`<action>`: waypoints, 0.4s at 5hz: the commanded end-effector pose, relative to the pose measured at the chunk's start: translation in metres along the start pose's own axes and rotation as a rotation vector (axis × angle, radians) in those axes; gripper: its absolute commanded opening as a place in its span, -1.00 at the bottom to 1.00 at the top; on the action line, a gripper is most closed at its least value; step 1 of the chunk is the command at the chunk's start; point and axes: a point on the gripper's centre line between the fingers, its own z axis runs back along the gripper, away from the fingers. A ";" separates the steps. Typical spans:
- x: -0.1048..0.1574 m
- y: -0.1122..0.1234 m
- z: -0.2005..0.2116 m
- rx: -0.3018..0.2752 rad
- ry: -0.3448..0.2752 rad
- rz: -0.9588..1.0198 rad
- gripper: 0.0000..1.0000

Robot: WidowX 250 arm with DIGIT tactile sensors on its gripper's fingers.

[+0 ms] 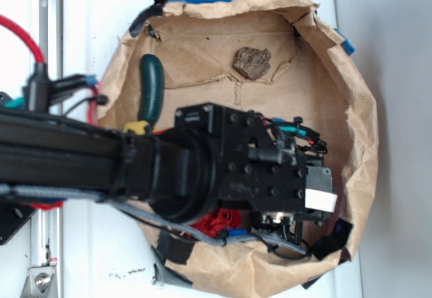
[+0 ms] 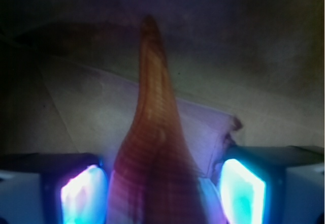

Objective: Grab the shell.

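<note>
1. The jaws are standing open, one glowing pad [image 2: 84, 196] on each side, and they are not squeezing anything yet.
2. The shell [image 2: 155, 153] is sitting right between the jaws. Its fat part is filling most of the gap, and its pointy tail is sticking out ahead, away from the jaws.
3. The left pad is looking very close to the shell, maybe touching. There is a small gap on the right.
4. The shell is looking hard and shiny, so I am guessing it is light, stiff and slippery. It could chip if it drops.
5. The fat part is the best place to hold, not the thin tail, which could slide out.
6. From above, the arm [image 1: 202, 166] is hiding the shell. It is hanging over a brown paper nest [image 1: 358, 115] on the desk [image 1: 398, 41].
7. Farther away, a rock [image 1: 252, 62] is lying well apart.
</note>
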 end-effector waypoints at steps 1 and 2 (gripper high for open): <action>0.000 0.026 0.064 -0.089 -0.020 0.029 -1.00; -0.009 0.045 0.101 -0.115 -0.023 0.106 -1.00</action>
